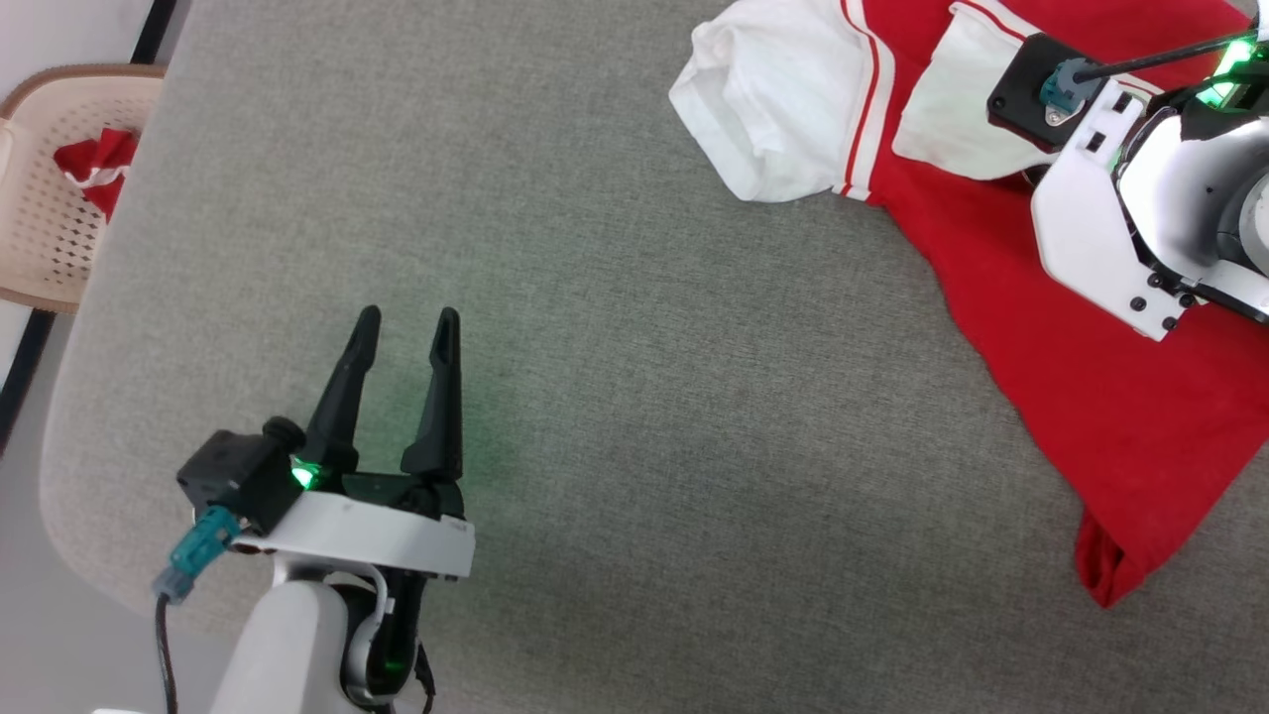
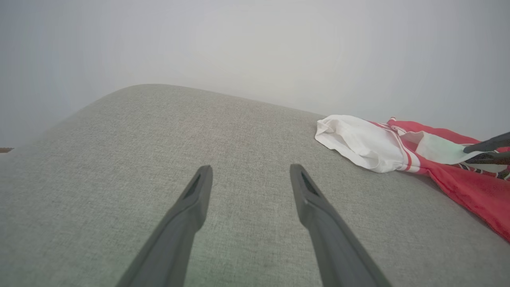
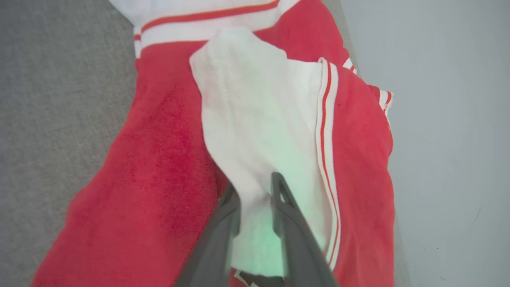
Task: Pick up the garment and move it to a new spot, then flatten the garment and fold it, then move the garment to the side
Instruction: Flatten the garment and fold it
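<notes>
The garment (image 1: 1110, 397), red with white sleeves and striped trim, lies spread at the table's far right, one white sleeve (image 1: 783, 109) bunched toward the middle. In the right wrist view my right gripper (image 3: 255, 187) is closing on a white sleeve (image 3: 259, 119) folded over the red body (image 3: 159, 167). Its wrist housing (image 1: 1120, 208) hangs over the shirt in the head view, fingers hidden there. My left gripper (image 1: 404, 327) stands open above bare table at the lower left, far from the garment (image 2: 458, 175). The numerals are hidden.
The grey fabric-covered table (image 1: 615, 416) has a rounded left edge. A beige perforated basket (image 1: 50, 198) with a red-and-white cloth (image 1: 99, 164) in it sits off the table's left. The garment's right side lies at the table's edge (image 3: 398, 247).
</notes>
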Available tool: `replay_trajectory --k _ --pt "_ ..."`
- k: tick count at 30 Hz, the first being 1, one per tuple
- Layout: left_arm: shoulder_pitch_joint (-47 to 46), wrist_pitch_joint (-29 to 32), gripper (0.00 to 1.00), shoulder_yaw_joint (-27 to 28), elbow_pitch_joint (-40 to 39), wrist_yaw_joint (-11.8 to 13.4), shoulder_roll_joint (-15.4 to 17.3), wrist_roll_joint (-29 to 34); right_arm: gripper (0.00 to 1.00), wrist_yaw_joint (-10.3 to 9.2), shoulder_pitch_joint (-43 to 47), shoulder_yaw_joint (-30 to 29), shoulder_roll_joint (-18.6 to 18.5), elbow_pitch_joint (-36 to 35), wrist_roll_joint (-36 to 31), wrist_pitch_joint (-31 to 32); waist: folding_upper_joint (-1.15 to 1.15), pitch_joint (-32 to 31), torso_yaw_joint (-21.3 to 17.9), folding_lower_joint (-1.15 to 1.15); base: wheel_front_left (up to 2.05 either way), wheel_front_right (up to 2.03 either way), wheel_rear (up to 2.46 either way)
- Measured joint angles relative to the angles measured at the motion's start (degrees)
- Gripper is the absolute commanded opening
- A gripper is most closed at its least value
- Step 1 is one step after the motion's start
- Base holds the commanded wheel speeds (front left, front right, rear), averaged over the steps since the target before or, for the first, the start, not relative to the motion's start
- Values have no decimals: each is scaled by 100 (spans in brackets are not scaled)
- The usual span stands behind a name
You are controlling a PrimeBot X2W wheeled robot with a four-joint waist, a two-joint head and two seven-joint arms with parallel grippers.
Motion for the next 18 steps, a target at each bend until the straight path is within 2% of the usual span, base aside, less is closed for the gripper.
replay_trajectory --k 3,7,13,18 --pt "1 0 100 13 1 0 4 -64 0 0 -3 0 -31 2 -13 -23 0 -5 -40 0 0 0 0" --pt "5 -1 100 43 0 0 11 -97 0 0 -195 -56 -55 324 215 -467 0 -11 -146 0 0 0 0" --pt "26 -1 100 93 -40 0 98 -96 0 0 -93 -1065 -168 1125 843 -1250 0 -10 -374 0 0 0 0" --pt "60 -1 100 122 -102 0 211 -105 0 0 414 -2123 -355 1952 1185 -1691 0 15 -613 0 0 0 0"
